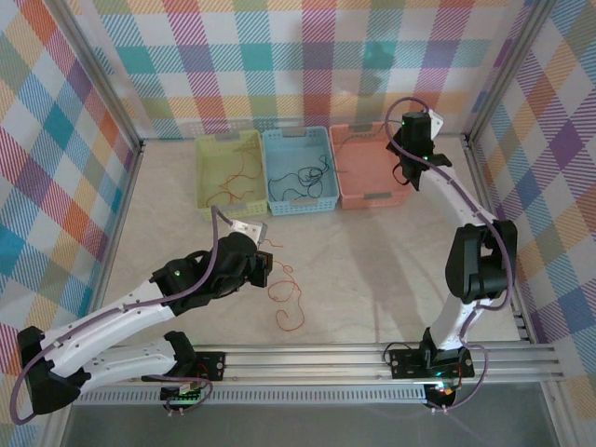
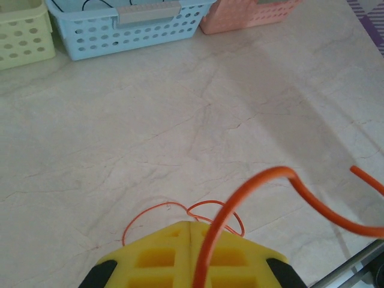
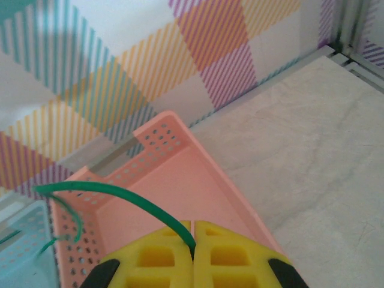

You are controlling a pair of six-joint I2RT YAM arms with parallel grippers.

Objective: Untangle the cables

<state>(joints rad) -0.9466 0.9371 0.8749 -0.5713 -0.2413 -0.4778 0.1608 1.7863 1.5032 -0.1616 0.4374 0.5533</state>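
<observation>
From above, the left tool sat high over the pale marbled table, left of centre, shut on one end of the orange cable. The rest of that thin, springy strand lay in loose curls to the tool's right and nearer side, its long axis running near-to-far. The left arm was plainly the nearer one to it. Three perforated plastic baskets stood in a row along the far edge, touching side by side: the yellow basket, the blue basket with a black cable curled inside, and the pink basket. All three lay far of the left tool, so I judged that any carry would run away from the arm bases. The right tool hung over the pink basket's right end

From the left wrist, the yellow moulded fingers were pressed together with the orange cable rising between them, arching right as a smooth stiff bow. Thinner loops of it rested on the table just beyond

From the right wrist, the right tool was closed on the green cable, which curved left and drooped towards the pink basket's holed far wall
</observation>
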